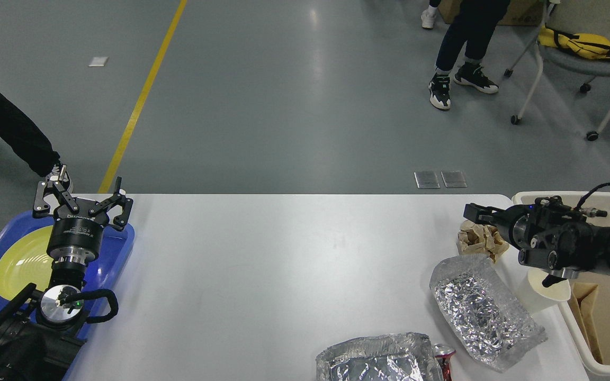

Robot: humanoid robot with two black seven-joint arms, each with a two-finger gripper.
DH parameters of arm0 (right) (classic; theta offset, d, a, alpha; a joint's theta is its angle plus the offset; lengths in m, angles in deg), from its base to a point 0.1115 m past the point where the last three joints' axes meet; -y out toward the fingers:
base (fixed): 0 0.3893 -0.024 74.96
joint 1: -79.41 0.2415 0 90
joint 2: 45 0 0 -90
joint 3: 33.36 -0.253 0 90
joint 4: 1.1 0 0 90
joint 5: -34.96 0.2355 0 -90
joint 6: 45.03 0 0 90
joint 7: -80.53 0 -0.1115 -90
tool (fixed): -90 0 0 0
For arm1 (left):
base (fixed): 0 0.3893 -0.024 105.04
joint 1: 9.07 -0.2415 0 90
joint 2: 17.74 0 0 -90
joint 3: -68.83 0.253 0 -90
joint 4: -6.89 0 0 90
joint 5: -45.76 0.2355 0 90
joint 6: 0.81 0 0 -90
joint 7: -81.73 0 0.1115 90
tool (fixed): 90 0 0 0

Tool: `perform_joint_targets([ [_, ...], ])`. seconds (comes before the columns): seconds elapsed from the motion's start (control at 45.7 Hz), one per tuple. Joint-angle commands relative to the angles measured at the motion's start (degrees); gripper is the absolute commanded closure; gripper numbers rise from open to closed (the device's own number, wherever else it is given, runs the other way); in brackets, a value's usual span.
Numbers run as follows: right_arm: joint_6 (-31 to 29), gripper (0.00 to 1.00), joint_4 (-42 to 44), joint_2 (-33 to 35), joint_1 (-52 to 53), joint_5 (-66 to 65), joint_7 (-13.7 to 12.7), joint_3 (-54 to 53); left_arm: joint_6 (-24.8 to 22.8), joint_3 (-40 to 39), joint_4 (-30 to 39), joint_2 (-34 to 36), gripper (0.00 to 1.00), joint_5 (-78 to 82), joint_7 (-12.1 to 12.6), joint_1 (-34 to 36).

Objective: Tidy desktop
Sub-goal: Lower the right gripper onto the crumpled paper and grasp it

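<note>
Desktop (262, 275): white, spans the view's middle; litter crowds its right end.
Left gripper (83, 203): fingers spread wide, empty, above blue tray (119, 248).
Right gripper (477, 211): seen side-on, open and empty; just beside crumpled brown paper (480, 239).
Risk: your right arm may tip the paper cup (540, 293) or shove the foil tray (482, 309) off the edge.

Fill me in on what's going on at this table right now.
A two-armed robot is tidying the desktop. Its left gripper hangs open and empty over a blue tray holding a yellow plate. Its right gripper sits beside crumpled brown paper, next to the beige bin; it is open and grips nothing. Two foil containers, a white cup and a can remain on the desktop.
</note>
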Motion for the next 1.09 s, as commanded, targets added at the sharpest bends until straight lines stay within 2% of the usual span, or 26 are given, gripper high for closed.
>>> perform_joint_targets([
  [0.0,-0.3,0.0,5.6,-2.5,-4.0,0.1,-0.1,-0.2,0.0,0.0,0.1,0.0,0.03,0.0,0.0,0.0],
  [0.438,-0.2,0.0,10.7,-7.6,-10.3,0.1,-0.5,-0.1,0.0,0.0,0.0,0.0,0.03,0.0,0.0,0.0],
  [0.569,-0.2,0.0,15.3,-9.5,-13.2,-0.1,-0.7,0.4,0.0,0.0,0.0,0.0,0.03,0.0,0.0,0.0],
  [0.679,-0.2,0.04,16.3,-9.6,-13.9,-0.3,-1.3,0.8,0.0,0.0,0.0,0.0,0.03,0.0,0.0,0.0],
  [0.744,-0.2,0.1,16.4,-9.7,-14.1,-0.5,-1.9,0.9,0.0,0.0,0.0,0.0,0.03,0.0,0.0,0.0],
  [0.854,-0.2,0.25,16.5,-9.8,-14.5,-1.0,-2.7,1.9,0.0,0.0,0.0,0.0,0.03,0.0,0.0,0.0],
  [0.963,0.7,0.5,16.5,-10.5,-14.8,-1.1,-4.5,4.0,0.0,0.0,0.0,0.0,0.03,0.0,0.0,0.0],
  [1.073,0.7,0.62,16.9,-11.0,-15.0,-1.0,-4.9,6.5,0.0,0.0,0.1,0.0,0.03,0.0,0.0,0.0],
])
